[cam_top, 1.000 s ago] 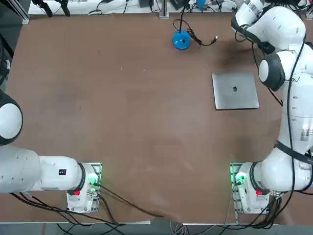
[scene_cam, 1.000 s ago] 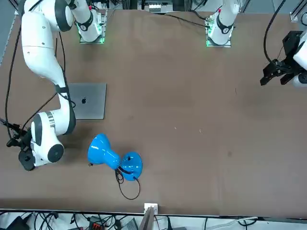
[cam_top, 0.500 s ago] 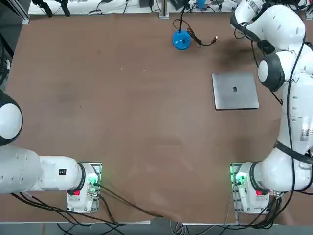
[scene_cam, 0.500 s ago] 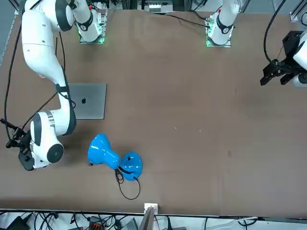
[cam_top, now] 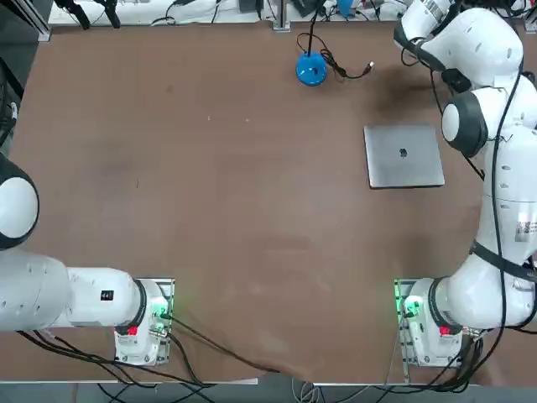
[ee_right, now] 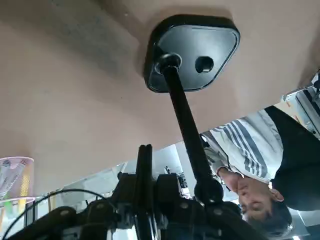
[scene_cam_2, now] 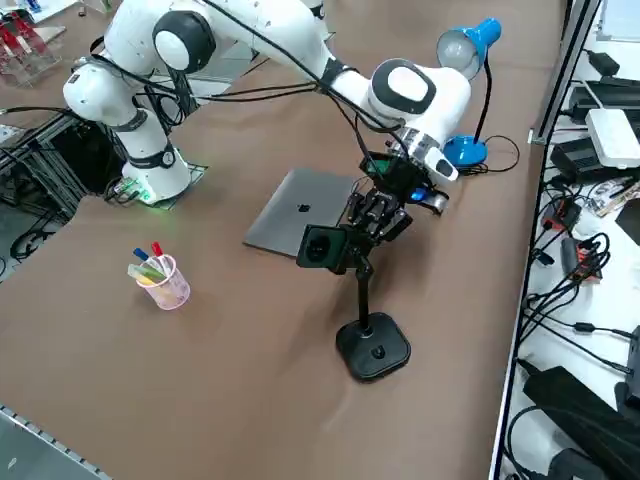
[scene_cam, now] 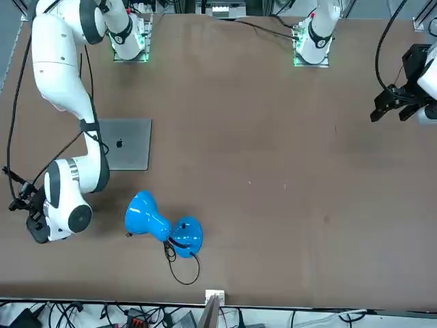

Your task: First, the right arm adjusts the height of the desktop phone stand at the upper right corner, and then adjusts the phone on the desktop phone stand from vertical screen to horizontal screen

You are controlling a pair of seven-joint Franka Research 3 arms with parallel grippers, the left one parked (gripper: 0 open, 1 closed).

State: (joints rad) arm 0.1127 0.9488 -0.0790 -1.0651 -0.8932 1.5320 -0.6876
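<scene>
desk layout, robot's own sides: laptop (cam_top: 404, 156) flat on the table (cam_top: 252, 185), in front of the right arm's base (cam_top: 436, 323). lamp (cam_top: 310, 69) near the far edge, left of the laptop. phone stand (scene_cam_2: 373, 346) upright on the table, right of the laptop. right gripper (ee_right: 145, 150) up beside the stand's upper end. cup (scene_cam_2: 168, 288) nearer the robot than the stand, pens (scene_cam_2: 150, 264) in it.

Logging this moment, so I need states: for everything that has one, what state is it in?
Right gripper: at the stand's upper end, above the table.
Phone stand: upright, base flat on the table.
Laptop: lid closed.
Blue lamp: standing on its round base, head raised.
Pen cup: upright, holding pens.
</scene>
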